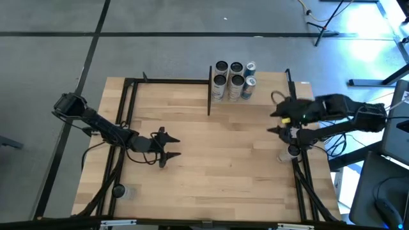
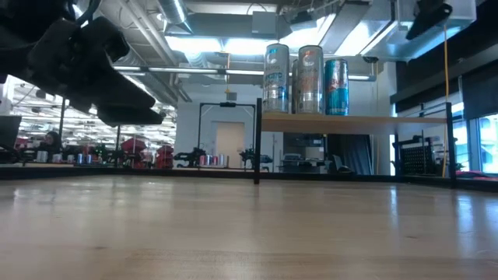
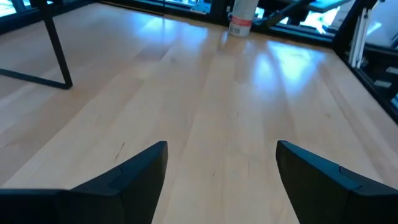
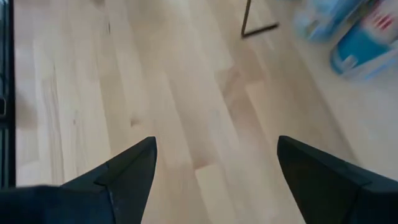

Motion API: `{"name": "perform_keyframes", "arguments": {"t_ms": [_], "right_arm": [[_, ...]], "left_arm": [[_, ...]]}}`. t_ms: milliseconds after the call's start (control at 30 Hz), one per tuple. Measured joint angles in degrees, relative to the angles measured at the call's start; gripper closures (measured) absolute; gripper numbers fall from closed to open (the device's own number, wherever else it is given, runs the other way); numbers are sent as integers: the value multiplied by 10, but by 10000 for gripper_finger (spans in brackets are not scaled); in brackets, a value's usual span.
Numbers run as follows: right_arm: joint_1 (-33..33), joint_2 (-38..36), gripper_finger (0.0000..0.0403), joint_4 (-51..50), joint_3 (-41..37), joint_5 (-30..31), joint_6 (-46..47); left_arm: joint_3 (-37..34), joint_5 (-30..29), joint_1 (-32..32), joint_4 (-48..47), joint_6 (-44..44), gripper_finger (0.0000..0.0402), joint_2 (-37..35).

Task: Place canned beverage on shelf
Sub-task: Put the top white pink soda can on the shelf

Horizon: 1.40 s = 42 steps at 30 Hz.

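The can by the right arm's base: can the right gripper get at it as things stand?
Probably yes. The right gripper is open and empty, the can stands alone on the table, though close under that arm.

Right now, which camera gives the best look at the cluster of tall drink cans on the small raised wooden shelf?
The low view: three tall drink cans stand upright side by side on the small wooden shelf. The high view shows six can tops from above. The right wrist view catches blurred cans at its edge. The left wrist view shows none of them.
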Motion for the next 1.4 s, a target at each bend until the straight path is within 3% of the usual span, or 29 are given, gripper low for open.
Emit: {"name": "perform_keyframes", "arguments": {"t_ms": [533,1000,1267,1400], "right_arm": [[278,80,86,-77,-6,93,302],[311,112,86,-201,-7,66,527],[311,93,86,-206,-101,-30,596],[311,93,86,-205,-130,-42,596]], "left_arm": [[0,-12,0,22,29,117,0],[0,-13,17,26,43,117,0],[0,-11,17,26,41,117,0],[0,-11,17,26,41,117,0]]}}
